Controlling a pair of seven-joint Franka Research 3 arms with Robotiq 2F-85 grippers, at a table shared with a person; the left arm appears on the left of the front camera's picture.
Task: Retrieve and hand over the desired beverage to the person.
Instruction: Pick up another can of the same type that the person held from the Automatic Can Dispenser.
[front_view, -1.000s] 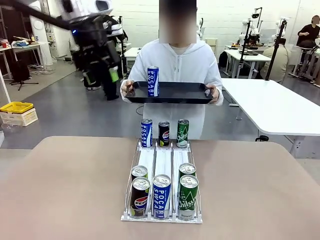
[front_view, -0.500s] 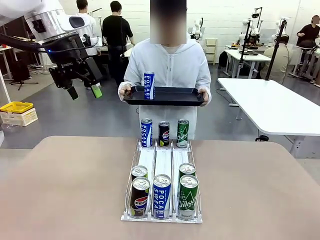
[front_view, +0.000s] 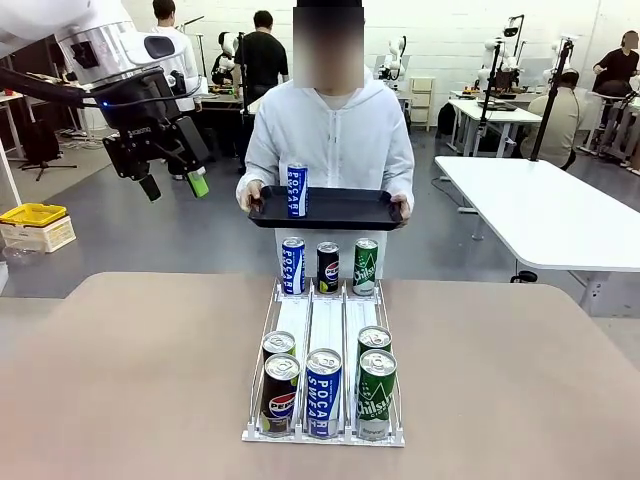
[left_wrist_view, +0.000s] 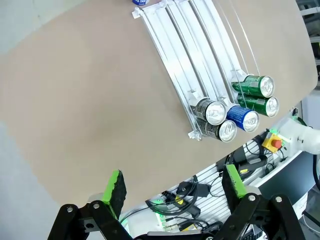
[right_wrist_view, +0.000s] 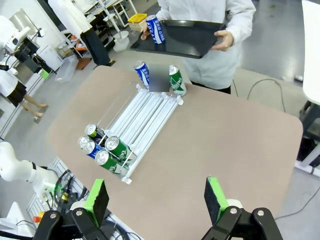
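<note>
A blue-and-white Pocari Sweat drink can (front_view: 296, 190) stands upright at the left end of a flat black plastic tray (front_view: 345, 208). The person in a white hooded jacket (front_view: 335, 140) holds the tray in both hands beyond the far edge of the tan desk (front_view: 150, 380). On the desk, a white wire can rack (front_view: 325, 322) carries three cans at its far end and five at its near end. The left fingers (front_view: 197, 183) hang wide apart and empty, high at far left. The right fingers (right_wrist_view: 215, 196) are spread wide and empty, high over the desk.

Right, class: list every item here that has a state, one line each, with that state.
Left tool: open, empty, raised.
Right tool: open, empty.
Tray: held level by the person.
Blue can: upright on the tray.
Rack: three upright cans at far end, five at near end.
</note>
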